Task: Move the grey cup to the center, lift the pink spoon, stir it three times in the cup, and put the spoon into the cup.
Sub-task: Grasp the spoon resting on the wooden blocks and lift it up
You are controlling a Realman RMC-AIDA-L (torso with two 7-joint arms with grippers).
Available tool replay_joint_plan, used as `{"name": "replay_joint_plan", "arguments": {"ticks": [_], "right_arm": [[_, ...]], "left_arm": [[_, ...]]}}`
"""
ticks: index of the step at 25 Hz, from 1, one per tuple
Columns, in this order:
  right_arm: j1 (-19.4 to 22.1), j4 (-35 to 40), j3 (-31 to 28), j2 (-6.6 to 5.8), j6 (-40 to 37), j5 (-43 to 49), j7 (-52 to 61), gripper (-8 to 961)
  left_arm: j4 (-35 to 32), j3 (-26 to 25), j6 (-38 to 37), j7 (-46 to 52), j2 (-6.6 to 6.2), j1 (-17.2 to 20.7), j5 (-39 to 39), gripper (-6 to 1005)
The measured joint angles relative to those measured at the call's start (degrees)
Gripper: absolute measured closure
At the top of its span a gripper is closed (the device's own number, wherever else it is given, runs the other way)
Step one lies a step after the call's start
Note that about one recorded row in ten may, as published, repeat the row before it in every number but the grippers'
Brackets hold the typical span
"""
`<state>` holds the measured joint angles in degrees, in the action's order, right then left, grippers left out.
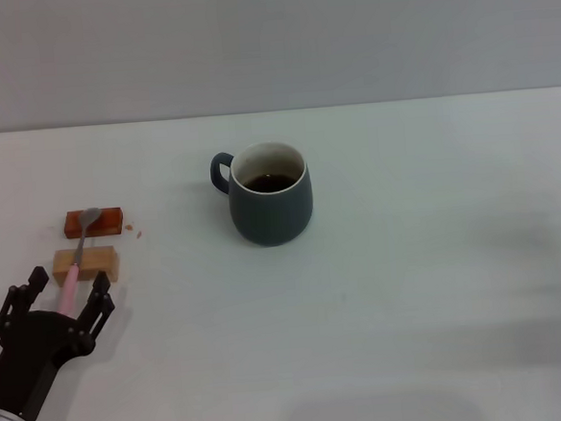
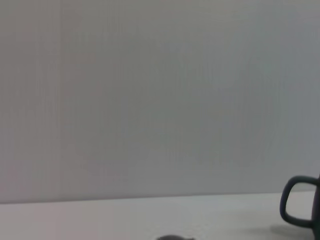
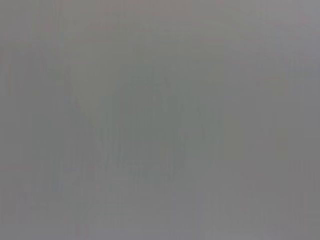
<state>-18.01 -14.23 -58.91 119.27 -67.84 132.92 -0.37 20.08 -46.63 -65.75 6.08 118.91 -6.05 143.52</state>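
Observation:
The grey cup [image 1: 270,194] stands upright on the white tabletop [image 1: 383,300] near the middle, handle toward the left, dark liquid inside. Its handle shows at the edge of the left wrist view [image 2: 297,202]. The pink spoon [image 1: 71,273] lies at the left, its silver bowl on a red block [image 1: 94,222] and its pink handle across a tan block [image 1: 87,264]. My left gripper [image 1: 69,280] is open, low at the front left, with a finger on each side of the pink handle's end. My right gripper is out of view.
The two blocks sit close together, well left of the cup. A plain grey wall [image 1: 268,38] rises behind the table's far edge. The right wrist view shows only flat grey.

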Motion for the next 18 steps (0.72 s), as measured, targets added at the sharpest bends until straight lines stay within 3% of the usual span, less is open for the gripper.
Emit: {"name": "replay_joint_plan", "arguments": {"ticks": [18], "right_arm": [[0.43, -0.09, 0.12, 0.08, -0.5, 0.12, 0.2, 953]], "left_arm": [[-0.58, 0.09, 3.24, -0.11, 0.0, -0.98, -0.45, 211]]}}
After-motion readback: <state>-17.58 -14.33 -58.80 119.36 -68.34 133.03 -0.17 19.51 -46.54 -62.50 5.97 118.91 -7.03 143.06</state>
